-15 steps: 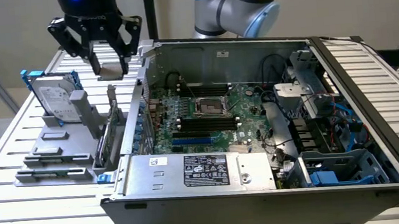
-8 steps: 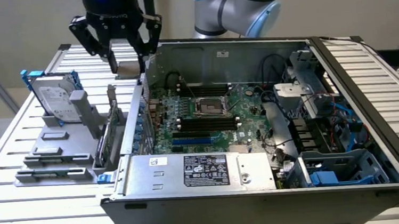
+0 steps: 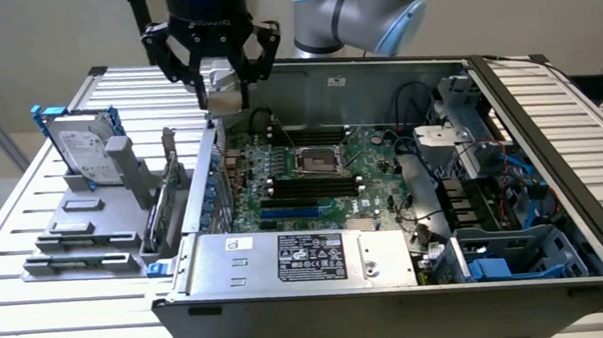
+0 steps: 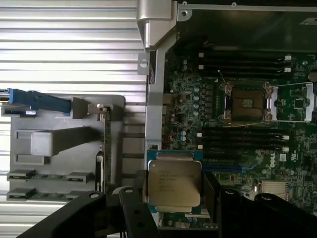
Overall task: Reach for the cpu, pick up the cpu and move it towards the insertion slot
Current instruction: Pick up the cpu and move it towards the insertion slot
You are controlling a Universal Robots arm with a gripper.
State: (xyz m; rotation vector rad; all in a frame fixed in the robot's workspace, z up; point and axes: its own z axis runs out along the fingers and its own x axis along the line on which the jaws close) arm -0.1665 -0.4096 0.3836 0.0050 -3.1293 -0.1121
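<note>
The cpu [image 4: 174,183], a flat square chip with a silver-grey top and pale rim, sits between my gripper's [image 4: 174,201] dark fingers [image 4: 134,198], which are shut on its two sides. In the exterior view the gripper [image 3: 225,90] hangs over the back corner of the open computer case on that view's left, with the cpu [image 3: 227,100] in its tips, above the case wall. The insertion slot [image 3: 319,161], a square socket with a shiny metal frame and dark centre [image 4: 246,102], lies on the green motherboard, off to the exterior view's right of the gripper and lower.
The open computer case [image 3: 559,157] lies on a slatted metal table [image 3: 26,231]. A grey holder [image 3: 80,235] on the exterior view's left carries an upright hard drive [image 3: 87,153]. Black memory slots [image 3: 309,188], a power supply [image 3: 298,258] and cables [image 3: 464,180] surround the socket.
</note>
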